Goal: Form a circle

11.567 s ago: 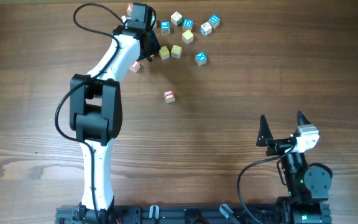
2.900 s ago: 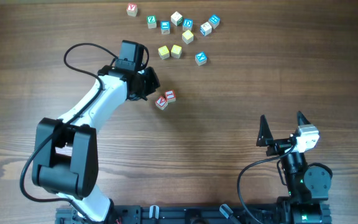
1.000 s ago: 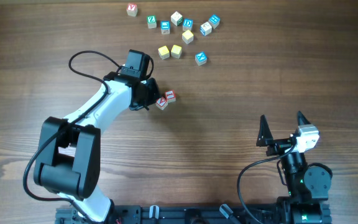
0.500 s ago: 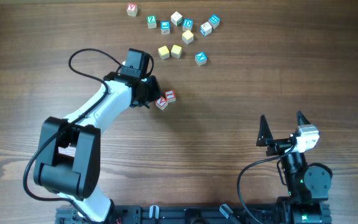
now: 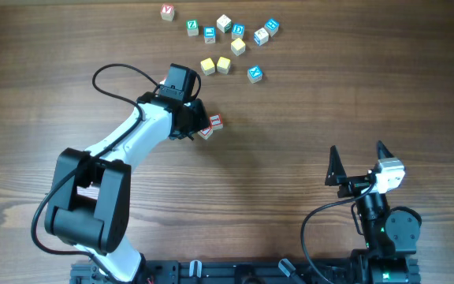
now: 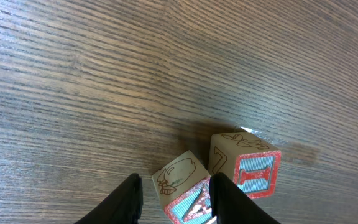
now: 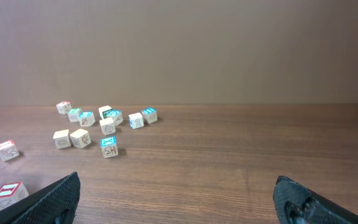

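the left gripper [image 5: 199, 126] hangs low over the wood-grain table [image 5: 329, 95] w/ its jaws part open, a bit wider than the lettered cube [image 6: 180, 190] btwn them. in the wrist view we see one finger [image 6: 224, 198] against that cube's side and a sliver of bare table btwn the cube and the other finger [image 6: 129, 199], so nothing is clamped. the cube sits turned at an angle to, and touching, a red "i" cube [image 6: 253, 173] just beyond the fingertips. these two make all there is of the circle [image 5: 215, 121], which lies near table centre, well short of a ring. the right gripper [image 5: 358, 151] sits at the near r. side, jaws at full spread, holding nothing and touching nothing. we count 14 cubes from overhead: 2 at the left gripper, 1 mostly hidden behind the left arm, 11 in the loose scatter [image 5: 238, 46] along the far edge, incl. a red "y" cube [image 5: 167, 12] apart at its l. end. arms: 2; grippers: 2.
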Controlling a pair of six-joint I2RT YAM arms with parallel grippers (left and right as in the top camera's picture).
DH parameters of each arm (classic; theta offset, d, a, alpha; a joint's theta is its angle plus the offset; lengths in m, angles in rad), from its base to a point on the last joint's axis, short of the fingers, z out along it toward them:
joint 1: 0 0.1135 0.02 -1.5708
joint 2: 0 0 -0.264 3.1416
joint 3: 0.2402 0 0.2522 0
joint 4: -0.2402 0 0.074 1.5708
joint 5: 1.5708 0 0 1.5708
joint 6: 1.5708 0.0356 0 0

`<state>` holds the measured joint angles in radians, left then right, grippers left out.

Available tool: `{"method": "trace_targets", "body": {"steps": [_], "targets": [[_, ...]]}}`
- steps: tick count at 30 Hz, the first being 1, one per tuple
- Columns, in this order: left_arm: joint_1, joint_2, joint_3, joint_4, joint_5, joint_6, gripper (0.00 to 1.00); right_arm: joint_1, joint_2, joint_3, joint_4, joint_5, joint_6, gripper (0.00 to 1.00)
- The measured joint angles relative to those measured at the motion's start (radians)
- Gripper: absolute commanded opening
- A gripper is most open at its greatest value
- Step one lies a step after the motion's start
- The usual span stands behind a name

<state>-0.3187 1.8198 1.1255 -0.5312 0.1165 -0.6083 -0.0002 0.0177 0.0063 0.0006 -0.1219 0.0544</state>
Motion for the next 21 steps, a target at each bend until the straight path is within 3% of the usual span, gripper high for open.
{"method": "trace_targets", "body": {"steps": [3,13,17,21], "targets": [[0.0,0.0,0.0,-0.005,0.0,-0.011,0.43,0.0,0.0,0.0,0.0,0.0,0.0,1.0],[0.0,0.0,0.0,-0.014,-0.042,-0.114,0.46,0.0,0.0,0.0,0.0,0.0,0.0,1.0],[0.0,0.0,0.0,-0.01,-0.062,-0.171,0.57,0.0,0.0,0.0,0.0,0.0,0.0,1.0],[0.0,0.0,0.0,-0.004,-0.067,-0.198,0.56,0.0,0.0,0.0,0.0,0.0,0.0,1.0]]}}
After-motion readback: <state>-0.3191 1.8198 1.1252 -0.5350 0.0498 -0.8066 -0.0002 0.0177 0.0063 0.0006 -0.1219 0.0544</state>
